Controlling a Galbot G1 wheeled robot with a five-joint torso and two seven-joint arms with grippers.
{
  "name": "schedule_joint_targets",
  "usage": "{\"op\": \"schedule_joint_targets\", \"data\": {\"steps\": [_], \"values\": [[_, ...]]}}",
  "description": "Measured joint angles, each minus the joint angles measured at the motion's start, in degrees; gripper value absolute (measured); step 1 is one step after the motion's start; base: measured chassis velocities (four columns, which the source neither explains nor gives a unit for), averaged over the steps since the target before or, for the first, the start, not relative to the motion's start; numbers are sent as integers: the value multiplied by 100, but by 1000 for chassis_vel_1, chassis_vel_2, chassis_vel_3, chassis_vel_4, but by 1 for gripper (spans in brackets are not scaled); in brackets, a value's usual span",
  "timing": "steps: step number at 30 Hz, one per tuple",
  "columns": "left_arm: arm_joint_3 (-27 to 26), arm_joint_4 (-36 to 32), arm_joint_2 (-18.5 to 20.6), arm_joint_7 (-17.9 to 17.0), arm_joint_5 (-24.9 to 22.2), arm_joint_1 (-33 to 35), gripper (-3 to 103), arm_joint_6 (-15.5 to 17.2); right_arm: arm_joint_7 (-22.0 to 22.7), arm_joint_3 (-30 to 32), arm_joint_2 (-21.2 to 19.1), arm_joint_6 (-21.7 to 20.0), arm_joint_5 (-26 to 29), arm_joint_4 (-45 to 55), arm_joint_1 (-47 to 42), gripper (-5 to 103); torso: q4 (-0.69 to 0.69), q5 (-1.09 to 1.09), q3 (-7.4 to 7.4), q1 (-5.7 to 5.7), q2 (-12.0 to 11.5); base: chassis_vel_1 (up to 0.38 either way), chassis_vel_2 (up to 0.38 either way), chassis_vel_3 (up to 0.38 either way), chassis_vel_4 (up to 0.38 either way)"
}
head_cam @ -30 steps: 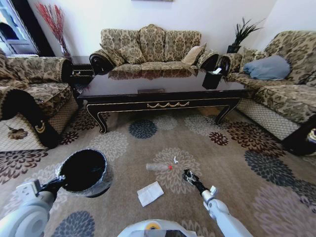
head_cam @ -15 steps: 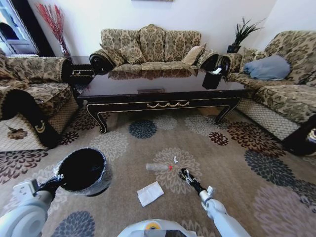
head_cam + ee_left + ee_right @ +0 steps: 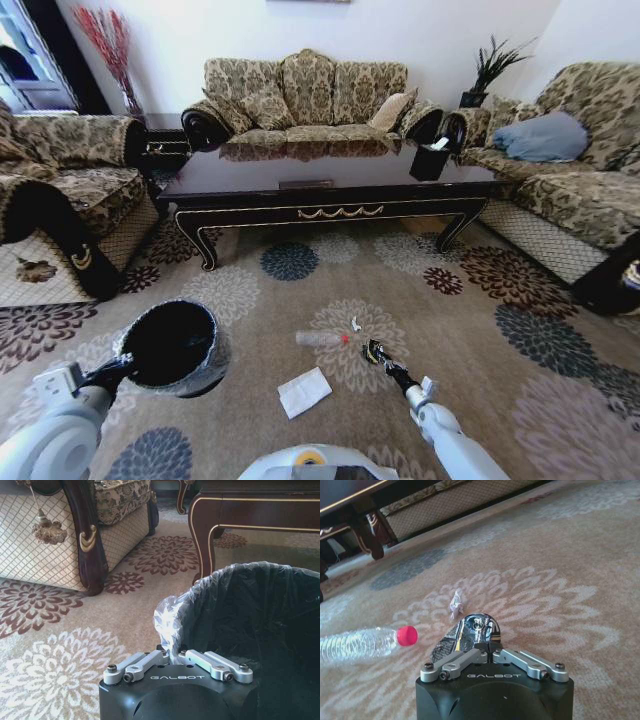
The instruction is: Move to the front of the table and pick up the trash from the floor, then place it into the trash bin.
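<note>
- Low on the patterned carpet (image 3: 470, 300), right gripper (image 3: 373, 352) closed down on a small dark object (image 3: 470, 632), a shiny black wrapper with yellow marks, pinched between its narrow fingers.
- Just beside that gripper, clear plastic bottle (image 3: 320, 339) lying on its side, red cap (image 3: 407, 635) turned toward the gripper.
- Tiny white scrap (image 3: 355, 324) on the carpet just beyond the bottle's cap end, apart from both bottle and gripper.
- White paper square (image 3: 304, 391) flat on the carpet, nearer the robot than the bottle.
- On the left, left gripper (image 3: 172, 656) clamped tight on the rim of the trash bin (image 3: 172, 346), fingers nipping a fold of the translucent liner bag (image 3: 167, 620).
- Bin upright, black inside, well apart from the bottle and paper.
- Farther off, the table (image 3: 330, 190) standing across the carpet, sofas around it, a black tissue holder (image 3: 430, 160) on its right end.
</note>
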Motion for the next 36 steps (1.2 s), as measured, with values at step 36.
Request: {"op": "schedule_joint_targets", "data": {"steps": [36], "values": [[1174,-73,-143,132,-399,-357,3,-99,1235,821,-1026,478,526,4964,-1454,0,0,0,0,0,0,0,0,0,0]]}}
